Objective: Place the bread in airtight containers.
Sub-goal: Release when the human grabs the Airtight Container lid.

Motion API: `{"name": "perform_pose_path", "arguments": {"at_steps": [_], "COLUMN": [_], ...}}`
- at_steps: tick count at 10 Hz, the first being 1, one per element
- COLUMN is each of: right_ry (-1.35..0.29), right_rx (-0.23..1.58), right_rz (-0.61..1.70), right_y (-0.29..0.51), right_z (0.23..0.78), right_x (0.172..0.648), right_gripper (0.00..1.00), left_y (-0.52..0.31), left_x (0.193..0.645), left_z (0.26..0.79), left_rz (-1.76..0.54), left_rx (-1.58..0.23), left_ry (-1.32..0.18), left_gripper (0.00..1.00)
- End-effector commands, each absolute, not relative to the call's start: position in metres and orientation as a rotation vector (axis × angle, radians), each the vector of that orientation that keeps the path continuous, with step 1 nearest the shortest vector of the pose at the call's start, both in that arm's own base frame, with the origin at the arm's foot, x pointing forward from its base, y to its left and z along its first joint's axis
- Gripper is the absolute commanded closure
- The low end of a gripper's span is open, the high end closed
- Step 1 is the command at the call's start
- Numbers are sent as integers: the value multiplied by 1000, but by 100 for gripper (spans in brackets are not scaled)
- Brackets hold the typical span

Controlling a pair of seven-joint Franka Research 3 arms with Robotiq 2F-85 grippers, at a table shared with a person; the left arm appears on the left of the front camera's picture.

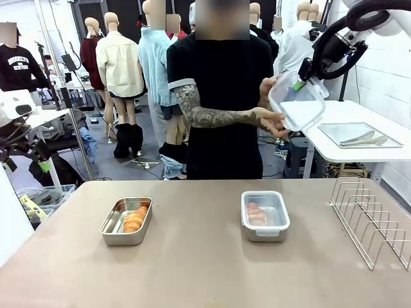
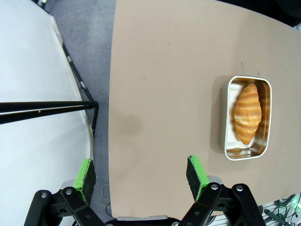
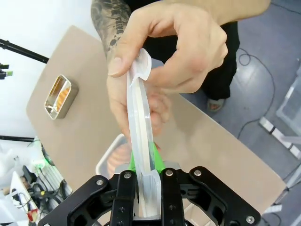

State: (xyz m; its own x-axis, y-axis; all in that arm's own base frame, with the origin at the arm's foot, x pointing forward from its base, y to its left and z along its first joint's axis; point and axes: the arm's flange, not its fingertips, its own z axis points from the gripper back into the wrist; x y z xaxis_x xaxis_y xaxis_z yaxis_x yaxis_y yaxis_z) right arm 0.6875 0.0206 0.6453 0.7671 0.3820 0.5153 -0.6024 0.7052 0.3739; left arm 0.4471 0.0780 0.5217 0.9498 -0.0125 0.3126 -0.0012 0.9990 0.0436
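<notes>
1. Stainless-steel tins sat on the tan counter (image 1: 205, 256): the open tin (image 1: 126, 221) at about nine o'clock of centre held one croissant (image 1: 135, 219); the lidded tin (image 1: 265, 215) at about three o'clock showed a second croissant (image 1: 256, 214) through its clear cover.
2. Raised at one o'clock above the counter, the right gripper (image 1: 299, 84) had its jaws pinched narrow on one edge of a clear plastic lid (image 1: 297, 102), while the person's hands (image 1: 273, 115) gripped its far edge.
3. By the counter's nine o'clock edge, the left gripper (image 2: 141, 173) hung with jaws wide and empty.
4. Judged by look, the lid would be light, thin and slippery, likely flexing under pressure; a rim hold suited it.
5. Each croissant seemed soft and flaky, best taken gently across its middle.
</notes>
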Motion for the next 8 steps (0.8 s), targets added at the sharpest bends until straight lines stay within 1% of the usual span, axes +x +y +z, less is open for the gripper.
{"name": "perform_pose_path", "arguments": {"at_steps": [1,6,7,8], "right_ry": [-443,-443,-427,-383], "right_rx": [560,560,558,523], "right_rz": [563,563,565,643], "right_y": [20,20,21,26], "right_z": [648,648,646,644], "right_x": [685,685,688,676], "right_gripper": [100,100,97,78], "left_y": [78,78,78,78], "left_x": [445,445,445,445], "left_z": [522,522,522,522], "left_rz": [15,15,15,15], "left_rx": [68,68,68,68], "left_ry": [-316,-316,-316,-316], "left_gripper": [0,0,0,0]}}
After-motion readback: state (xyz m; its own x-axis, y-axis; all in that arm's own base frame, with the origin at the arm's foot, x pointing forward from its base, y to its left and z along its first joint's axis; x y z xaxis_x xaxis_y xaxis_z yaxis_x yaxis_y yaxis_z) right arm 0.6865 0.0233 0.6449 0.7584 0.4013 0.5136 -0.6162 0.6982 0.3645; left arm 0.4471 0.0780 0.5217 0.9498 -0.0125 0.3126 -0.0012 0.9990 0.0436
